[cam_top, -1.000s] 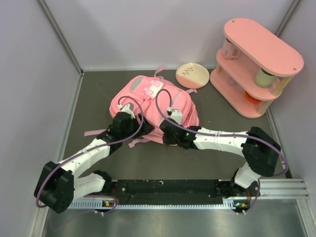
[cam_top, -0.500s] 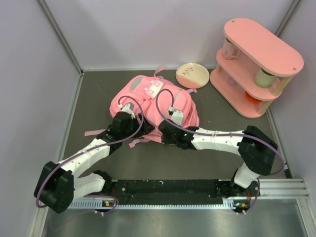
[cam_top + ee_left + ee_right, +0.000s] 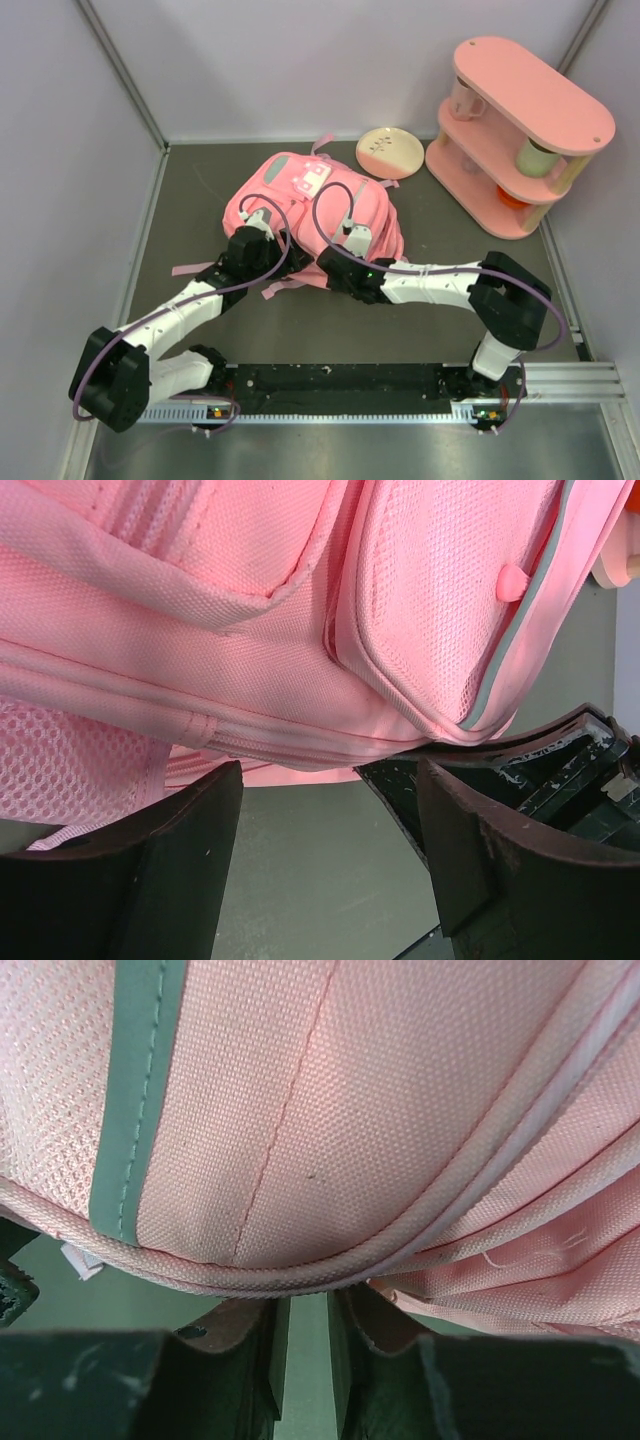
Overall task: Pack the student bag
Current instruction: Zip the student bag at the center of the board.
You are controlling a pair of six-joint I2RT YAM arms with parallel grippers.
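Two arms reach the student bag, which lies flat mid-table with its patch end toward 12 o'clock. Left gripper: fingers spread wide, nothing between them, at the bag's 8 o'clock edge beside the zip seam. Right gripper: fingers nearly together with a thin slit, the bag's piped edge across the tips at 5 o'clock; pinching or not, cannot tell. Plate at the bag's 1 o'clock; pink shelf at 2 o'clock.

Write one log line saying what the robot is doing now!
student bag: on table | left end effector: open, by bag's side | right end effector: nearly shut at bag's seam, grip unclear
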